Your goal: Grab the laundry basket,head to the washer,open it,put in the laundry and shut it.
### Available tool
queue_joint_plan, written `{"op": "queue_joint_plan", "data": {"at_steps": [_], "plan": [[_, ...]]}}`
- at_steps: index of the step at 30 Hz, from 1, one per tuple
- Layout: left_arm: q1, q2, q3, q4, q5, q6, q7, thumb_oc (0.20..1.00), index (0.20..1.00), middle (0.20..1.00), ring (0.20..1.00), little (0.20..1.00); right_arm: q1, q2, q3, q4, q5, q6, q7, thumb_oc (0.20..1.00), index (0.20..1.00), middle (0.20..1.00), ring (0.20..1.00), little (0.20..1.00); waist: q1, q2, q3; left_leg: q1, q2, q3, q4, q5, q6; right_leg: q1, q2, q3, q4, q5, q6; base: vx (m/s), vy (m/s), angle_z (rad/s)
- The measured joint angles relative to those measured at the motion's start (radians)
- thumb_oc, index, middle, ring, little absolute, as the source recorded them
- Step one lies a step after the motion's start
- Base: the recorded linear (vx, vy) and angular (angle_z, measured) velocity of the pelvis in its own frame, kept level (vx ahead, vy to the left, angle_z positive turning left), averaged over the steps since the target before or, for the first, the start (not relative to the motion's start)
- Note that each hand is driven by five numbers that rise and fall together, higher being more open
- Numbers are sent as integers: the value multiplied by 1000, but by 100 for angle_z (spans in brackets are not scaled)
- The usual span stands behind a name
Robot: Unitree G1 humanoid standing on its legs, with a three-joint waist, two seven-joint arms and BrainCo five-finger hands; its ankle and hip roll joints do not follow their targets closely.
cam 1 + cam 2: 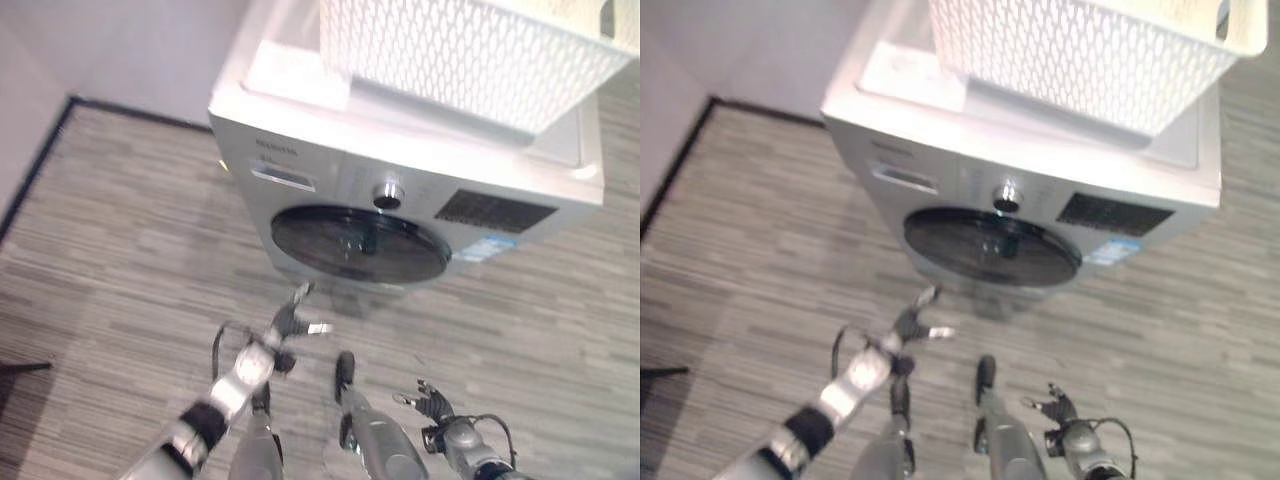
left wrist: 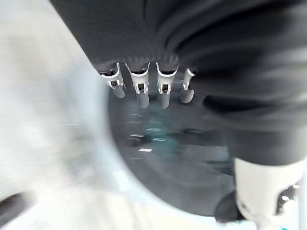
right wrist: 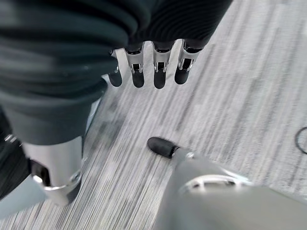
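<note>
A white basket (image 1: 470, 60) is seen resting on top of the washer (image 1: 330, 150), whose round door (image 1: 360, 243) is shut. The left hand (image 1: 293, 322) is raised before the door, fingers apart and empty; the right hand (image 1: 432, 403) hangs low, fingers relaxed. The door should stay shut as the left hand is drawn away.

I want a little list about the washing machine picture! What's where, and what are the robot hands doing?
washer: silver-grey, front-loading, on the striped grey floor
washer door: round, dark glass, shut
knob: silver, just above the door
laundry basket: white, with holes, sitting on top of the washer
left robot hand: open, held out toward the door, not touching it
right robot hand: low by the robot's side, over the floor, open, holding nothing
step not yet done: moving back from the shut door
</note>
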State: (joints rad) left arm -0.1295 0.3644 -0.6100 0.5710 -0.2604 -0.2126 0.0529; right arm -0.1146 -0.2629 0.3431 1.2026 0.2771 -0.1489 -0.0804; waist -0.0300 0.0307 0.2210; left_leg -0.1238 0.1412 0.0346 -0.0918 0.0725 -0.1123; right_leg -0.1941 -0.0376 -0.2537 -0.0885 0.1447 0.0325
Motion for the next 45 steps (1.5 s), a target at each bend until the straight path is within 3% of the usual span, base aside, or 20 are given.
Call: {"op": "queue_joint_plan", "data": {"at_steps": [3, 6, 9, 12, 18, 23, 32, 45], "plan": [[127, 17, 95, 50, -16, 1, -58, 1000, 1000, 1000, 1000, 1000, 21, -12, -29, 40, -18, 8, 15, 1000, 1000, 1000, 1000, 1000, 30, 33, -34, 40, -6, -36, 0, -6, 4, 66, -9, -41, 0, -15, 2, 72, -21, 36], [187, 26, 149, 139, -14, 2, -79, 1000, 1000, 1000, 1000, 1000, 71, -12, -61, 59, -18, 16, 26, 1000, 1000, 1000, 1000, 1000, 67, 34, -106, 66, -13, -55, 0, -19, 5, 117, -17, -78, -5, -50, 17, 55, -2, 45], [201, -22, 265, 285, -11, 7, -85, 1000, 1000, 1000, 1000, 1000, 107, -9, -122, 79, -18, 22, 45, 1000, 1000, 1000, 1000, 1000, 70, 24, -148, 87, -24, -105, 0, -19, 10, 168, -29, -123, -4, -61, 28, 14, 13, 46], [228, -3, 314, 371, 1, 9, -76, 1000, 1000, 1000, 1000, 1000, 162, -3, -131, 116, -18, 34, 60, 1000, 1000, 1000, 1000, 1000, 83, -12, -195, 90, -33, -153, 1, -24, 15, 200, -35, -173, -1, -78, 32, 19, 5, 48], [257, 0, 442, 479, 12, 19, -56, 1000, 1000, 1000, 1000, 1000, 209, 5, -166, 167, -38, 50, 65, 1000, 1000, 1000, 1000, 1000, 122, -43, -208, 103, -49, -215, 9, -25, 17, 264, -46, -250, 0, -103, 38, 43, 5, 42], [276, -20, 494, 583, 37, 27, -27, 1000, 1000, 1000, 1000, 1000, 193, 13, -187, 176, -40, 64, 65, 1000, 1000, 1000, 1000, 1000, 137, -53, -218, 110, -54, -220, 19, -29, 27, 277, -54, -256, -7, -109, 42, 25, 36, 7], [250, -55, 451, 524, 35, 29, -26, 1000, 1000, 1000, 1000, 1000, 207, 44, -182, 140, -43, 66, 62, 1000, 1000, 1000, 1000, 1000, 121, -51, -227, 132, -63, -190, 17, -33, 32, 270, -67, -227, 0, -107, 49, -5, 36, -10], [247, -67, 392, 509, 35, 25, -37, 1000, 1000, 1000, 1000, 1000, 197, 44, -155, 134, -104, 83, 62, 1000, 1000, 1000, 1000, 1000, 34, -55, -226, 228, -42, 81, 0, -76, 51, 217, -45, 36, 0, -58, 47, -1, 34, -61]]}}
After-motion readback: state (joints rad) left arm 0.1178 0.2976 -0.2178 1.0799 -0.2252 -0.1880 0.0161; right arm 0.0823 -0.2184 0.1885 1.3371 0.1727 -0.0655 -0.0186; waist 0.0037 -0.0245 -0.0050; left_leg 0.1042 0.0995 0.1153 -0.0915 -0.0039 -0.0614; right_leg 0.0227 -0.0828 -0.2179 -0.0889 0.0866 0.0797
